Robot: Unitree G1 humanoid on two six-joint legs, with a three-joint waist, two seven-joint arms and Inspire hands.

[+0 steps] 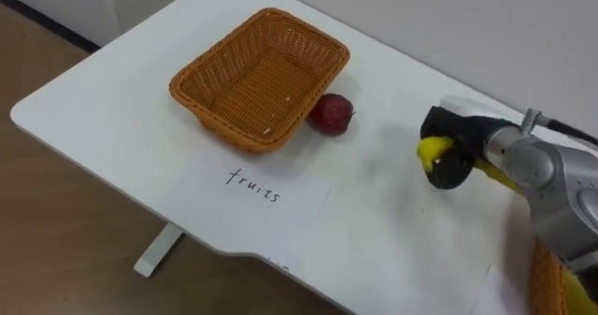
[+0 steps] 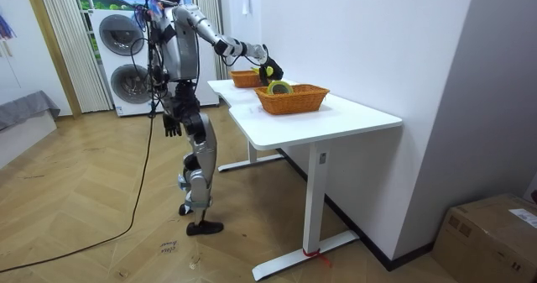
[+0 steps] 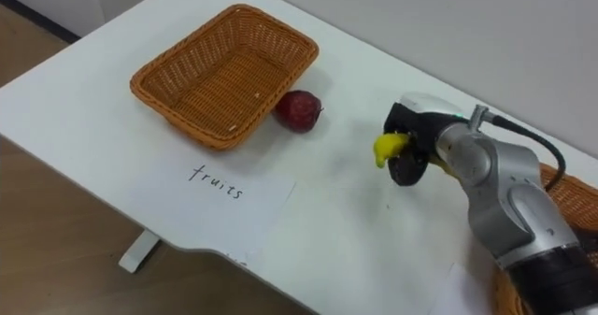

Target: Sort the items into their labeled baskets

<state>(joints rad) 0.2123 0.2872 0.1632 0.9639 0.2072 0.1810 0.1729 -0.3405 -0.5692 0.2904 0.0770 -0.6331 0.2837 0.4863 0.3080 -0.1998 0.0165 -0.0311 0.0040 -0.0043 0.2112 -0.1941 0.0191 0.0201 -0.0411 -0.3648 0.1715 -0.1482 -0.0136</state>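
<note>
the fingers of the right hand are curled round a yellow banana, whose blunt end pokes out toward the robot's left. the hand hangs above the white table, apart from a red apple that lies against the near right wall of the fruit basket. that basket is empty. a paper label with a handwritten word lies on the table just in front of it.

as i judge it, the step in hand is carrying the banana across to that basket. to do it well, the hand should pass above the apple rather than through it, clear the woven rim before lowering, and let go only when the banana is low over the basket floor, so it neither bounces out nor tips the light wicker.

the eye views show the grip and the empty basket. the room view adds the robot's stance, upright at the table's edge, and its left hand hanging by its thigh, too small to tell if open or closed. it also shows the second basket whole, with something round in it.
</note>
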